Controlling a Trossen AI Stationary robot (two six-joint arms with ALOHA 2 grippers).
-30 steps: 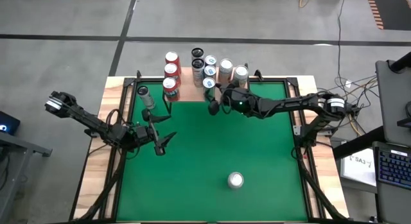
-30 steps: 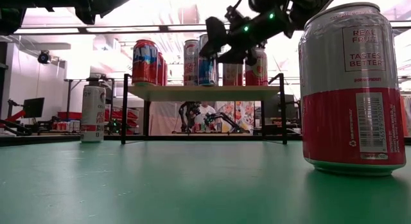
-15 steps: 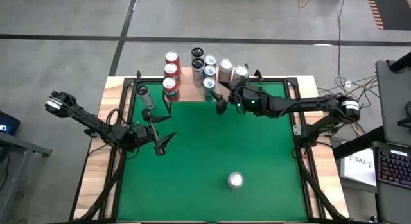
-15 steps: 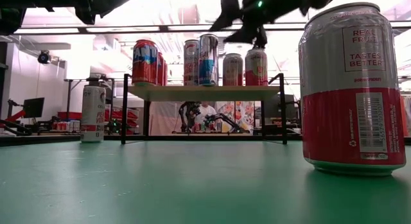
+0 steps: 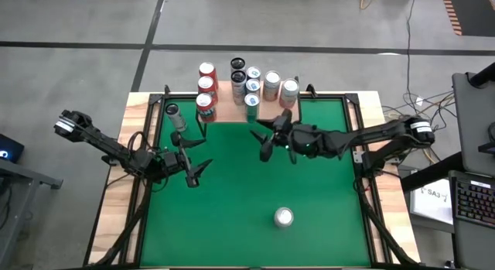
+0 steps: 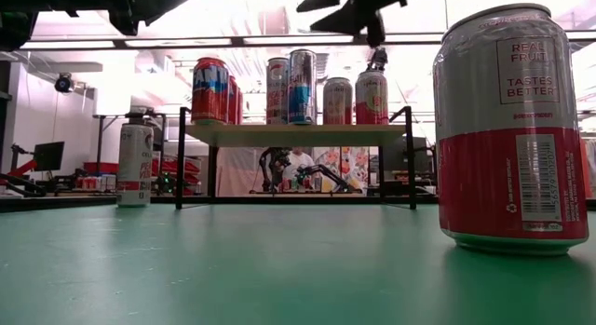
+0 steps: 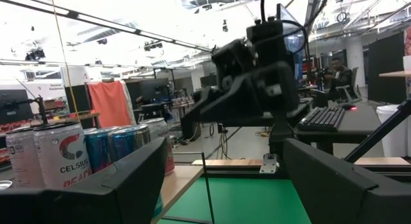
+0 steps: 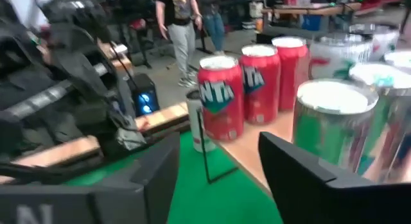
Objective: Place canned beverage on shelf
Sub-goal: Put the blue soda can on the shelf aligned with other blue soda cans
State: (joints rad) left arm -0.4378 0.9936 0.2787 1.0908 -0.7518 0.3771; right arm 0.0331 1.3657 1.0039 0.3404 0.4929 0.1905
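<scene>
The shelf (image 5: 269,110) (image 6: 298,134) stands at the table's far edge with several cans upright on its wood top, red ones (image 8: 221,108) at its left end and silver ones (image 8: 334,121) further right. A red-and-silver can (image 5: 284,217) (image 6: 507,129) stands upright on the green mat near the front edge. A white can (image 5: 172,111) (image 6: 135,162) stands left of the shelf. My right gripper (image 5: 264,140) (image 8: 219,144) hovers open in front of the shelf, above the mat, with nothing between its fingers. My left gripper (image 5: 197,168) (image 7: 225,147) waits open at the left.
Black metal rails (image 5: 356,146) run along the mat's sides. Open green mat (image 5: 232,216) lies between the shelf and the near can. In the room beyond the table stand desks, screens and a person (image 8: 183,31).
My right gripper has drawn back from the cans on the shelf toward the table's near edge and has risen, with nothing between its fingers. The cans on the shelf have stayed upright where they were. My left arm has kept still.
</scene>
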